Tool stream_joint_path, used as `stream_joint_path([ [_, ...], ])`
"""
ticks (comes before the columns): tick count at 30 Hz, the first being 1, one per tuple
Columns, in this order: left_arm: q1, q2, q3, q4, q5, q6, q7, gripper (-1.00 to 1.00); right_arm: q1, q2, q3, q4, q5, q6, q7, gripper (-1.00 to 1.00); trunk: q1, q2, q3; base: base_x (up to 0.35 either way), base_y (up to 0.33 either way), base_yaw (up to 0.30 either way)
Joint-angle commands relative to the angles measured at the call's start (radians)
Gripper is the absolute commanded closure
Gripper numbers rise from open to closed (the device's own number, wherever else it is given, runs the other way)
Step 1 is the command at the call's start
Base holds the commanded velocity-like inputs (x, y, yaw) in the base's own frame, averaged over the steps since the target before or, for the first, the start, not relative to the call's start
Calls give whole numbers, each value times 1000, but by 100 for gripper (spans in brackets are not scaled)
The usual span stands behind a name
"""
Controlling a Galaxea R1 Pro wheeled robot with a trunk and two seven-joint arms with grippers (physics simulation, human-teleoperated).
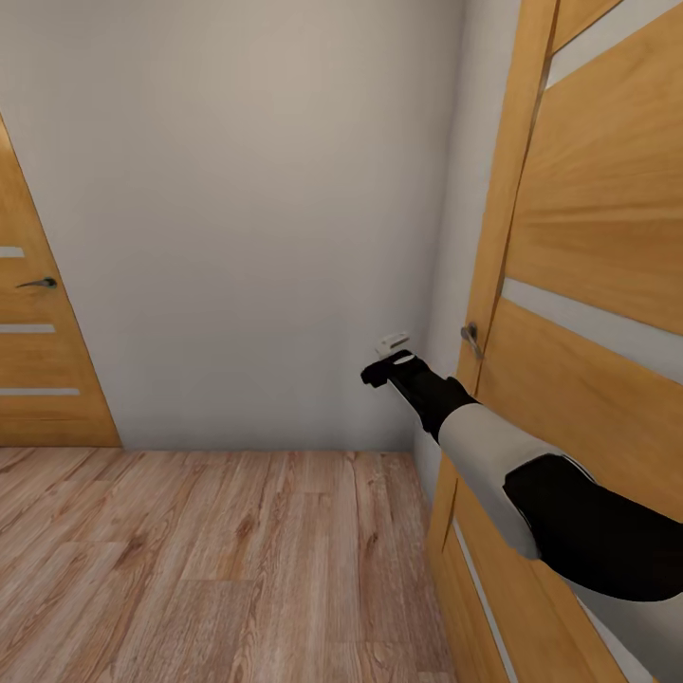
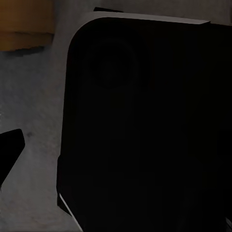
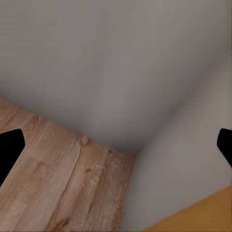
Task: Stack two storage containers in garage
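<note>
Reaching toward pale corner wall [image 1: 237,218], right gripper [image 1: 379,372] hangs above plank floor [image 1: 209,560], fingers [image 3: 9,147] spread wide, holding nothing. Closed wooden door [image 1: 588,237] just beside it, handle [image 1: 470,338] close. Left gripper's opening unclear; containers out of frame.

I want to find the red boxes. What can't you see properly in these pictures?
- Left wrist view: a big dark shape blocks nearly everything; what it is, I cannot tell.
- Head view: the right arm's gripper looks small, fingers unclear.
- Head view: both doors, the left door and right door, are cut off by the edges.
</note>
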Motion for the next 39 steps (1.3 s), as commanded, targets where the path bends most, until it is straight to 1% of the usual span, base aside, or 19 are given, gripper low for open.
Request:
stream_joint_path([
  [1, 0, 0, 0, -1, 8, -2, 0, -100, -1, 0, 4, -1, 5, 5, -2, -100, 1, 0, -1, 299, 0, 0],
  [7, 0, 0, 0, -1, 8, -2, 0, -100, -1, 0, 4, 22, 0, 3, -7, -100, 1, 0, -1, 292, 0, 0],
  [14, 0, 0, 0, -1, 8, -2, 0, -100, -1, 0, 4, 77, -1, 5, -15, -100, 1, 0, -1, 71, 0, 6],
  [26, 0, 0, 0, -1, 8, -2, 0, -100, -1, 0, 2, 88, -3, 8, -13, -100, 1, 0, -1, 3, 0, 223],
  [31, 0, 0, 0, -1, 8, -2, 0, -100, -1, 0, 2, 92, -4, 6, -12, -100, 1, 0, -1, 0, 0, 51],
  [33, 0, -1, 0, -1, 7, -2, 0, -100, 12, 0, 2, 110, -2, -7, -9, -100, 1, 0, -1, 0, 0, 8],
  [38, 0, -2, 0, -1, 7, -2, 0, -100, 74, 0, 2, 124, -1, -65, -10, -100, 1, 0, -1, 0, 0, 2],
  [39, 0, -2, 0, -1, 7, -2, 0, -100, 107, 0, 2, 127, -1, -88, -9, -100, 1, 0, -1, 0, 0, 0],
])
